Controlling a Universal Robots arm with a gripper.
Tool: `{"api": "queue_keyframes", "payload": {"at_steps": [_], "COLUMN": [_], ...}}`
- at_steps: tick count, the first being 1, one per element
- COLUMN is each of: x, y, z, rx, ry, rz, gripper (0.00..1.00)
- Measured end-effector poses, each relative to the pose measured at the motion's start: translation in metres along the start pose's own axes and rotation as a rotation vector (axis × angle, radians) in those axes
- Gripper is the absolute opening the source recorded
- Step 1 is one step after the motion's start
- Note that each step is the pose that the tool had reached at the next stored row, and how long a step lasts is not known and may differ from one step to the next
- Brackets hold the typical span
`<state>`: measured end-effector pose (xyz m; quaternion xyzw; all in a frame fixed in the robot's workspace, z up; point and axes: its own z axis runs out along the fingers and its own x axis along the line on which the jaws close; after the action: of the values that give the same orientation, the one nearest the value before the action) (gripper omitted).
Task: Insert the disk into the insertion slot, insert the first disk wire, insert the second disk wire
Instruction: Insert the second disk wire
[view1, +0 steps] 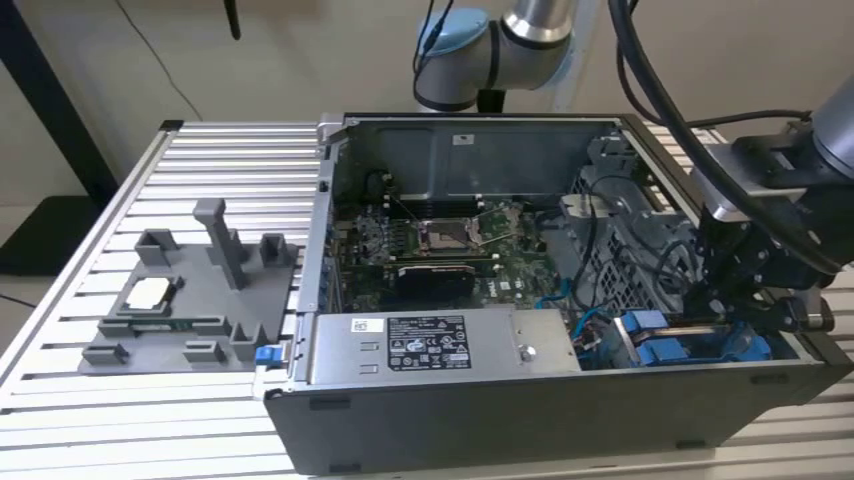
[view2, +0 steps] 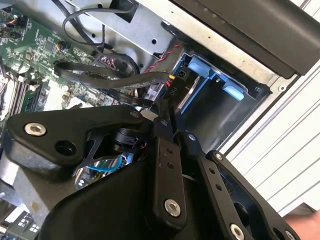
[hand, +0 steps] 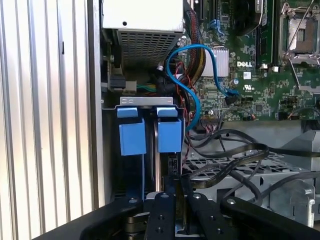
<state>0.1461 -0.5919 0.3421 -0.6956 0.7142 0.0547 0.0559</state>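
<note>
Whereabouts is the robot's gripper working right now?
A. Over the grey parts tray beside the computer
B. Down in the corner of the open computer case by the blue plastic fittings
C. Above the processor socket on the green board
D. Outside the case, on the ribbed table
B: in the exterior view the gripper reaches into the case's corner, just above the blue plastic fittings.

A plain beige wall stood behind the scene, evenly lit with soft light. The bench had a ribbed top of pale aluminium slats running side to side. At the exterior view's left, a dark post rose beside the bench above a black base on the pale floor, and a thin dark cable hung down the wall
</note>
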Motion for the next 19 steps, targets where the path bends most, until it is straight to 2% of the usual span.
{"api": "queue_keyframes", "payload": {"at_steps": [9, 16, 18, 19], "x": [-0.0005, 0.0002, 0.0004, 0.0003], "y": [0.0, 0.0, 0.0, 0.0001], "z": [0.0029, 0.008, 0.0091, 0.0085], "rx": [0.001, 0.0013, 0.0014, 0.0011], "ry": [0.0001, -0.0001, -0.0023, -0.0024], "rz": [0.001, 0.001, 0.001, 0.001], "gripper": [0.16, 0.16, 0.23, 0.23]}}
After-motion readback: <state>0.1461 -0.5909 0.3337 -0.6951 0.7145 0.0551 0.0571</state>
